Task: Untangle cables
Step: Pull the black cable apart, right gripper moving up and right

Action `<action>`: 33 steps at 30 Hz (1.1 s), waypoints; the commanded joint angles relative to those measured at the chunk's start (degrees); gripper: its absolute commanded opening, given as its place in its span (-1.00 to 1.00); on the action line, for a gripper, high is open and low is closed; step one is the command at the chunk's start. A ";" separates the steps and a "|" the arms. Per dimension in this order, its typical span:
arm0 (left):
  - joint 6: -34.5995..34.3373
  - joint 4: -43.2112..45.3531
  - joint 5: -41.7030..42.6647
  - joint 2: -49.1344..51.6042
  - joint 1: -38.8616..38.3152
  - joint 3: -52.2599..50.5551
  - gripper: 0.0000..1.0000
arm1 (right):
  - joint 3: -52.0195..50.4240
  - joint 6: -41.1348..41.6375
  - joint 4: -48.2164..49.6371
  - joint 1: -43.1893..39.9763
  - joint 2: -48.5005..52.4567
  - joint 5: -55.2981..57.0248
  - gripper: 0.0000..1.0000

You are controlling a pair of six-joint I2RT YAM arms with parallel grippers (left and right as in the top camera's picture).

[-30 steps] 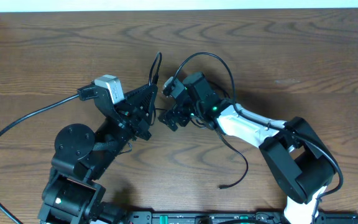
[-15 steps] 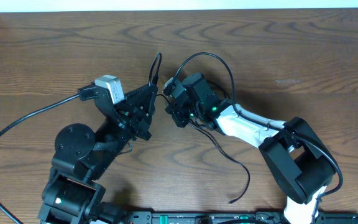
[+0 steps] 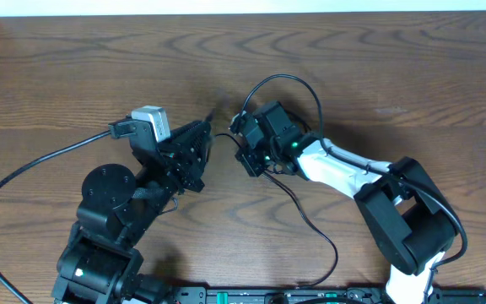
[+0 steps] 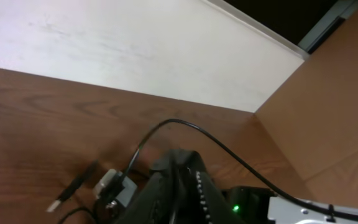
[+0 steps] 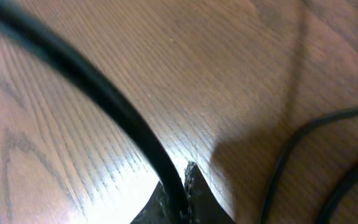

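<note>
A thin black cable trails from my right gripper across the table toward the front edge. In the right wrist view that cable runs down from the upper left and ends pinched between the shut fingers of the right gripper. My left gripper sits just left of the right one, its tips much higher up. In the left wrist view only a narrow slit shows between the dark fingers of the left gripper. A black plug end with a silver tip swings in the air beside them.
The left arm's thick black lead sweeps over the left of the table. The right arm's own lead arcs above its wrist. Its grey wrist camera sits close to my left fingers. A pale wall lies beyond the table.
My right gripper went from open to shut on the black cable. The cable end that stood above my left gripper has dropped away. The cable's tail has slid toward the front edge.
</note>
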 commanded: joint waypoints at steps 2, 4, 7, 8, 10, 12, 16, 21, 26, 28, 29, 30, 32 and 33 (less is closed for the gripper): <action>3.65 -1.57 -0.96 -0.11 0.28 1.07 -0.67 | 0.83 0.61 -2.82 -0.85 0.72 -0.17 -0.98; 4.79 -2.10 -0.96 0.13 0.28 1.07 -0.54 | 0.83 0.59 -4.28 -1.22 0.72 0.02 -0.98; 5.14 -2.34 -0.96 0.72 0.28 1.07 -0.37 | 0.83 0.59 -5.81 -1.92 0.72 0.02 -0.98; 5.11 -2.34 -0.96 0.87 0.28 1.07 -0.35 | 0.85 0.59 -6.32 -2.16 0.72 0.02 -0.98; 5.11 -2.32 -0.96 1.42 0.28 1.07 -0.31 | 0.85 0.61 -7.34 -2.80 0.70 0.00 -0.98; 5.14 -2.38 -0.94 1.92 0.28 1.07 -0.28 | 0.92 0.61 -8.55 -3.39 0.70 0.00 -0.98; 5.11 -2.40 -0.94 3.06 0.28 1.07 -0.27 | 1.33 0.59 -11.76 -4.72 0.31 0.00 -0.98; 5.11 -2.43 -0.94 4.42 0.28 1.07 -0.27 | 2.05 0.59 -15.15 -6.40 -2.16 0.02 -0.98; 5.16 -2.89 -0.94 5.77 0.28 1.03 -0.24 | 2.29 0.59 -17.55 -8.46 -6.60 1.64 -0.98; 6.23 -3.67 -0.94 6.47 0.28 1.03 -0.12 | 2.32 0.66 -19.34 -9.40 -9.22 4.37 -0.98; 6.97 -4.00 -0.94 6.75 0.28 1.03 -0.05 | 2.36 0.98 -20.28 -9.68 -10.14 5.55 -0.98; 7.63 -4.26 -0.94 7.06 0.28 1.01 -0.03 | 2.54 1.73 -21.86 -10.14 -11.43 7.69 -0.98; 8.13 -4.76 -0.96 7.63 0.28 1.01 -0.02 | 3.02 2.08 -24.83 -10.91 -13.42 10.75 -0.98; 8.13 -4.98 -0.96 7.96 0.28 1.01 -0.02 | 3.37 2.08 -26.80 -11.39 -14.62 12.22 -0.98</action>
